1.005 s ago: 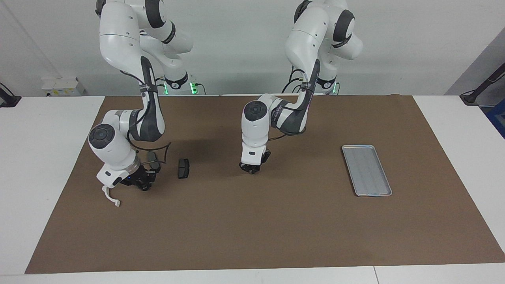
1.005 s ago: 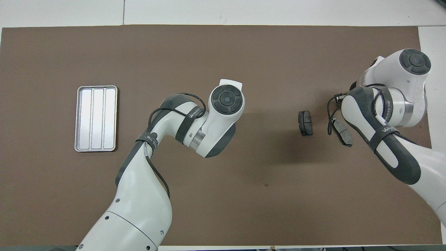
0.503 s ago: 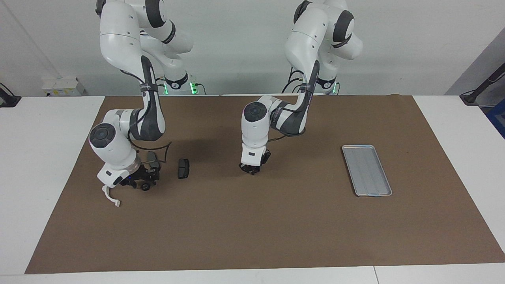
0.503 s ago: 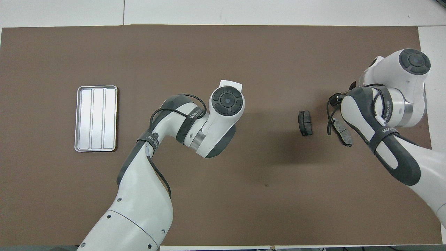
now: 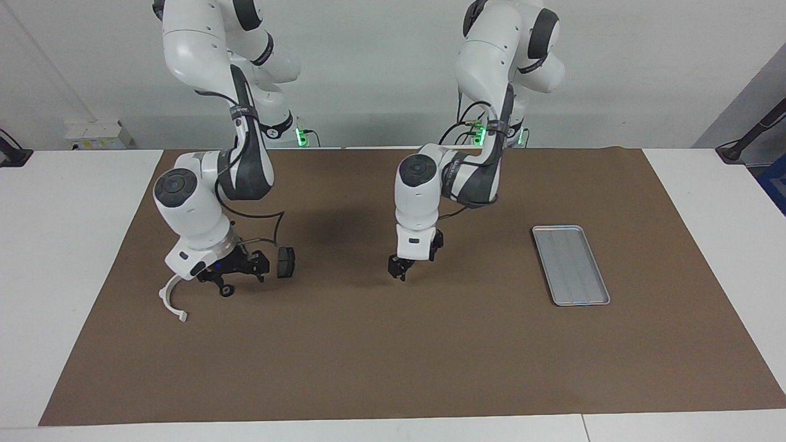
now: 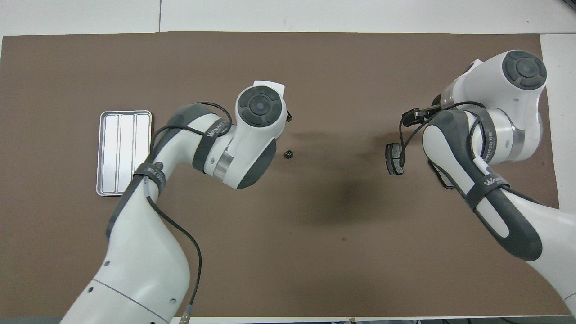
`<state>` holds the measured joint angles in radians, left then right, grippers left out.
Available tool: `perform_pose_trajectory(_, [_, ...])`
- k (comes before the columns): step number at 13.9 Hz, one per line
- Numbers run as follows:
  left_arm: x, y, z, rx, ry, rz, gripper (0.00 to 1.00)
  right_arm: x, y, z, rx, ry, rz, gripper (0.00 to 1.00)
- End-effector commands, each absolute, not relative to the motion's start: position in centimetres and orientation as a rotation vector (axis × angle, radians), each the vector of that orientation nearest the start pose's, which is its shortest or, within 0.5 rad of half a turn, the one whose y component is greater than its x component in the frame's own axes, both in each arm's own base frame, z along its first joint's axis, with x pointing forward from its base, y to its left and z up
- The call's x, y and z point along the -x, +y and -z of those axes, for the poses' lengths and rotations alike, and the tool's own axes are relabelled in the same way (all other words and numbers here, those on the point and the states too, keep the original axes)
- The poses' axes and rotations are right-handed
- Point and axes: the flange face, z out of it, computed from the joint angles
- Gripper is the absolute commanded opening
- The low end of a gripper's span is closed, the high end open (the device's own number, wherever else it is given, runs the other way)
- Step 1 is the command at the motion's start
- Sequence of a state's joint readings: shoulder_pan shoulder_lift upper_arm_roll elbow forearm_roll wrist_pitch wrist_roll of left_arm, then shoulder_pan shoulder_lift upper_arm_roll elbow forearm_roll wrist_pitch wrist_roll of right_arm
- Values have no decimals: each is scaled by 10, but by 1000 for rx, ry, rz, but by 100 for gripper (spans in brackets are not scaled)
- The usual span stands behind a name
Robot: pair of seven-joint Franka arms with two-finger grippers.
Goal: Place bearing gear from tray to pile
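The small flat silver ribbed metal tray (image 6: 125, 153) lies bare at the left arm's end of the brown mat (image 6: 288, 252). The pile, two dark grey brake-pad-shaped plates, a small round part and a white curved plastic bracket (image 5: 172, 302), sits at the right arm's end. The small black round bearing gear (image 6: 288, 155) rests mid-mat between them, apparently just under the left gripper (image 5: 398, 274), far closer to it than to the right gripper (image 5: 239, 277) at the pile. Both grippers are open.

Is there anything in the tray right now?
No. The tray shows only its bare ribbed floor in the overhead view.
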<state>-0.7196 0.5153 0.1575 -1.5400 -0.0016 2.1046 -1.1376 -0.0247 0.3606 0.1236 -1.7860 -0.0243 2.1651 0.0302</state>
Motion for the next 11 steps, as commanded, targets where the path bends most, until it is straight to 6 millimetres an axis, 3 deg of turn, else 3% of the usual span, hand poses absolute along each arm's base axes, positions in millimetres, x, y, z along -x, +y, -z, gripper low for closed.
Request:
perform_pose_trajectory(1, [-590, -309, -434, 3016, -774, 111, 100, -627, 141, -366, 3138, -38, -5, 100])
perform_pose_trajectory(5, [-587, -203, -507, 3047, -529, -14, 100, -577, 273, -378, 3168, 96, 21, 100])
perform_pose_trajectory(6, [-585, -184, -517, 3053, -477, -37, 100, -566, 295, -377, 3165, 137, 23, 100])
perform_pose_trajectory(8, [-584, -144, -534, 3068, -385, -65, 100, -551, 333, -376, 3152, 164, 43, 100])
perform_pose_trajectory(11, [-577, -65, -552, 3106, -225, -59, 100, -561, 352, -361, 3157, 168, 69, 100])
